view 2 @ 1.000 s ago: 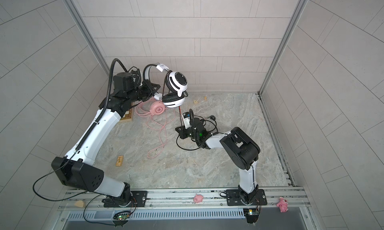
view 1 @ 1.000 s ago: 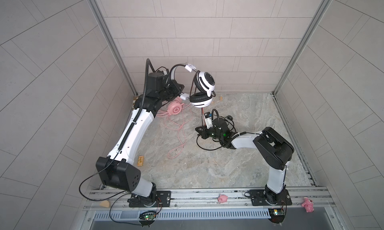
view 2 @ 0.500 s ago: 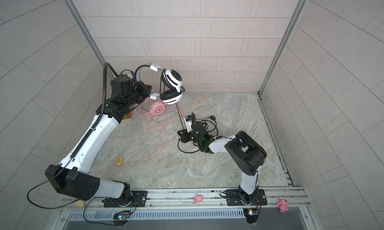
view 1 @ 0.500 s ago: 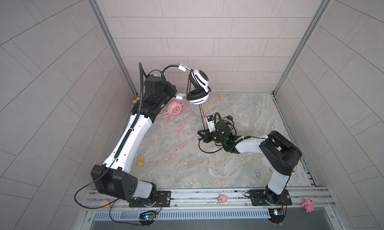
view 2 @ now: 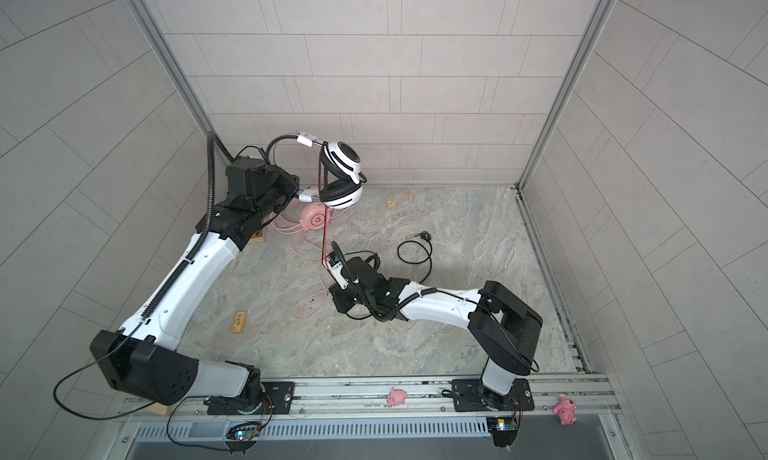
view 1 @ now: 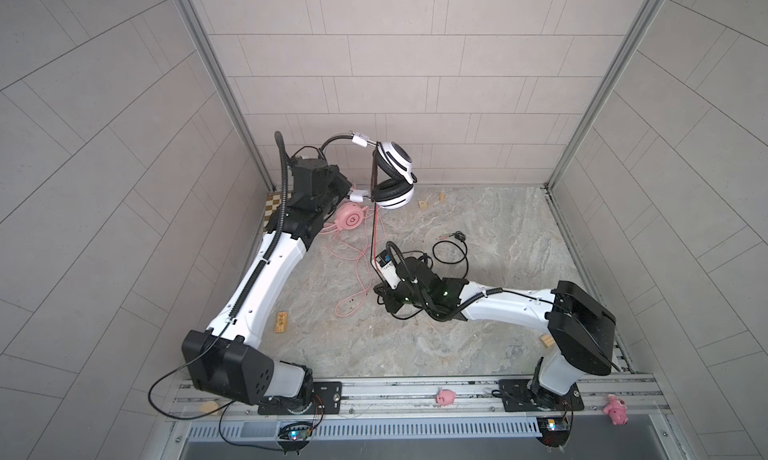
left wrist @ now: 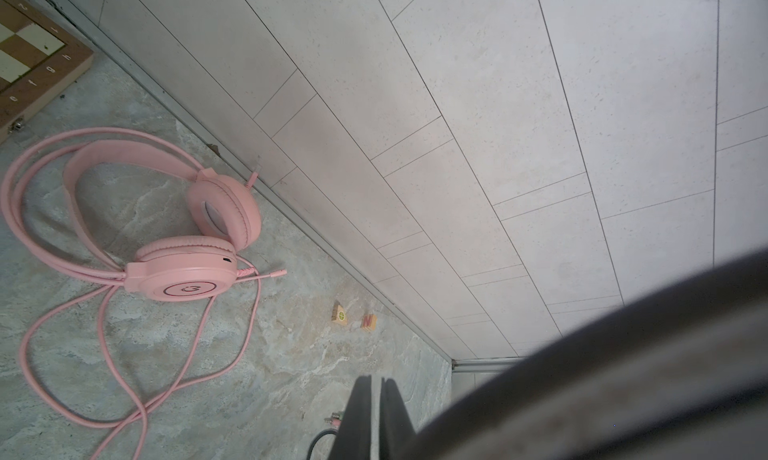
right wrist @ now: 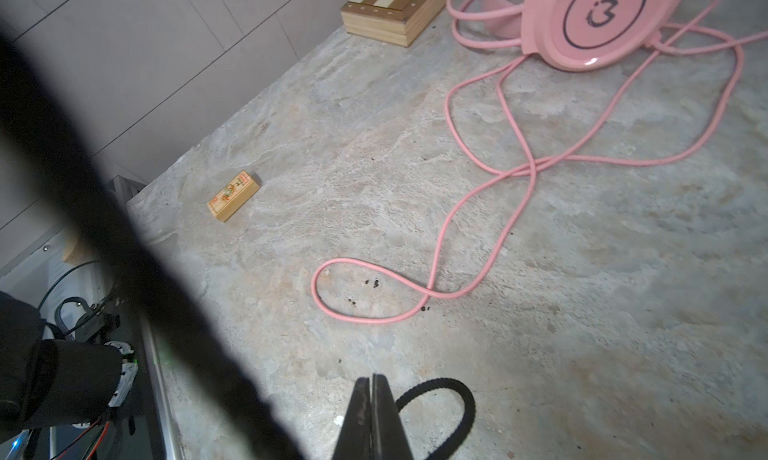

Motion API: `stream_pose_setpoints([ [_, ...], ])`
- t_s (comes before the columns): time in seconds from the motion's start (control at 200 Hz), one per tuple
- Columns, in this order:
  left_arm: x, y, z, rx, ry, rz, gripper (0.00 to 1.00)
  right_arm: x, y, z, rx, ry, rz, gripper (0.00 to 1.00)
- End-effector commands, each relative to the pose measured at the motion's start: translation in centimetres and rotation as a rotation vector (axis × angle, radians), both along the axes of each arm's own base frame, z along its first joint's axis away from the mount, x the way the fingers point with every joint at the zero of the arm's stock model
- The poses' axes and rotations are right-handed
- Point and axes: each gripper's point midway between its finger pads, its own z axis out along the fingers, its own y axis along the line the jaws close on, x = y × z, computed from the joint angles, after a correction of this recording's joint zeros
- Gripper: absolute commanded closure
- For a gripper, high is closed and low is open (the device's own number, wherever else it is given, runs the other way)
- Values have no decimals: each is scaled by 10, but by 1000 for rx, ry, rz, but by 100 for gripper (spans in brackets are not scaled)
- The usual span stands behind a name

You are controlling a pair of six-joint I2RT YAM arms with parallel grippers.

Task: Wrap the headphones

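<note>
Clamped shut with left gripper [left wrist: 374, 416] on white headphones [view 1: 394, 196], raised in the air just above pink headphones [left wrist: 187, 279]. Pinched shut with right gripper [right wrist: 372, 416] on black cable [right wrist: 436, 381], low, near pink headphones.

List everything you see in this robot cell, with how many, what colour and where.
table: one, marbled grey
white headphones: one, white with black pads, held in the air at back left
black cable: one, black, strung from white headphones down to right gripper
pink headphones: one, pink, lying with loose cable at back left
chessboard: one, wooden, back left corner
wooden blocks: four, tan, scattered on the table
pig toys: two, pink, front rail
left gripper: shut on white headphones
right gripper: shut on black cable
</note>
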Motion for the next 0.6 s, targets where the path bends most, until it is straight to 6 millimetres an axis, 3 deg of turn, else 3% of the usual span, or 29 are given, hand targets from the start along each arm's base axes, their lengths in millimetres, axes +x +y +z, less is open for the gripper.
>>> stream_pose_setpoints([
  [0.0,0,12,34,34,-119,62,100,-15,-17,5,-164,-75,41,95],
  [0.17,-6,24,2,197,-51,104,100,-21,-39,58,-180,-172,33,95],
  [0.31,-10,21,-30,291,31,62,100,-18,-69,104,-209,-273,-25,95],
  [0.465,-19,16,-45,463,75,9,100,-11,-102,145,-259,-382,-106,95],
  [0.595,-24,15,-52,571,96,-1,100,-10,-116,176,-253,-440,-139,95],
])
